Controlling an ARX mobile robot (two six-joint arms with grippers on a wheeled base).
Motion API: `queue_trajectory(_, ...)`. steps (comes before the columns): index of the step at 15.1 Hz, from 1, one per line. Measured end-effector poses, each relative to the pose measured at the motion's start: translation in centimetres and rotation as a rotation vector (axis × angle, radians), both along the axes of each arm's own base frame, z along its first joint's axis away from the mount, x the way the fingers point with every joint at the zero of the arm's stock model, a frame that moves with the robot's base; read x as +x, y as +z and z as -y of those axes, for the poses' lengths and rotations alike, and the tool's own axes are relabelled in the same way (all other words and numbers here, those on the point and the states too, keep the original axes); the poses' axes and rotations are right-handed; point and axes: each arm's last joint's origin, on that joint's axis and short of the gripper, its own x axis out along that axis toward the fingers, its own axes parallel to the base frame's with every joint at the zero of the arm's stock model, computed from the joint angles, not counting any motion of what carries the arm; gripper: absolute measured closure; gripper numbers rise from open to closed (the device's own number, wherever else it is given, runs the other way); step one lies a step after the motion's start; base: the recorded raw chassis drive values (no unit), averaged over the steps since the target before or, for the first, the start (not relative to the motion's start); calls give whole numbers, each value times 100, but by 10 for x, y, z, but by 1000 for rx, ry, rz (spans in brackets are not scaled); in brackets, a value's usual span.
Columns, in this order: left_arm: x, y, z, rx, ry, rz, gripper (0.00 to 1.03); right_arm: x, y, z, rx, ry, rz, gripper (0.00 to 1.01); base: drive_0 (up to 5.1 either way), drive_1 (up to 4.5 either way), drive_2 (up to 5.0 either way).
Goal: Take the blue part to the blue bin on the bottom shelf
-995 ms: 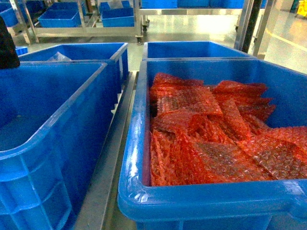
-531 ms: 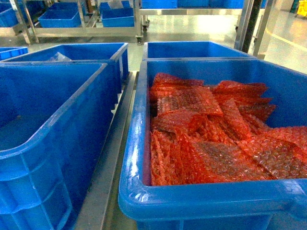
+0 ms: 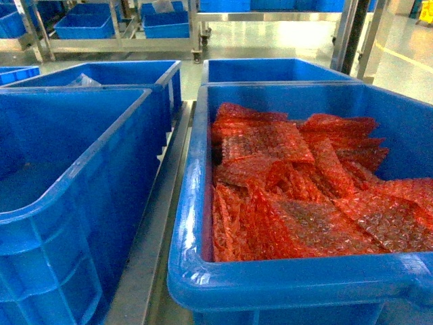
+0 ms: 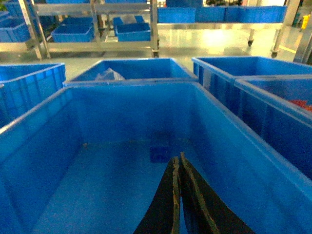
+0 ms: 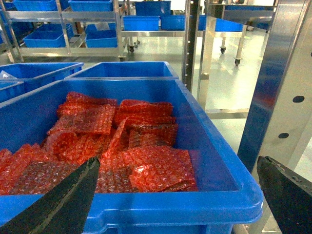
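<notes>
Small blue block-shaped part (image 4: 159, 152) sits on the floor of the large empty blue plastic bin (image 4: 58, 105), near the middle of its far half, just ahead of the left gripper (image 4: 179, 163). Part reads dim against the bin floor; its shape is hard to make out beyond a squarish blue lump. Left gripper hangs inside this bin, its two dark fingers pressed together, nothing between them and not touching the part.

Right gripper (image 5: 178, 187) spread wide, one dark finger (image 5: 63, 202) low on the left, the other at the lower right edge, holding nothing. It hovers at the near rim of the second blue plastic bin (image 3: 196, 169), which is filled with crumpled red bubble-wrap pouches (image 3: 298, 183).

In the head view the two bins stand side by side, a strip of grey metal surface (image 3: 159, 223) between them. More blue bins behind; metal shelving with blue bins (image 3: 88, 27) farther back.
</notes>
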Motion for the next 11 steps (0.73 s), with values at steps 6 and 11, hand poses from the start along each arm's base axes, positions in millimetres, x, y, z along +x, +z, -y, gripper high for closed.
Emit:
queue_trajectory(6,-23,1,0,0,0,0,101,0,0,0,0,0,0,3,0,0,0)
queue_trajectory(11,-36,5,0,0,0,14,101,0,0,0,0,0,0,3,0,0,0)
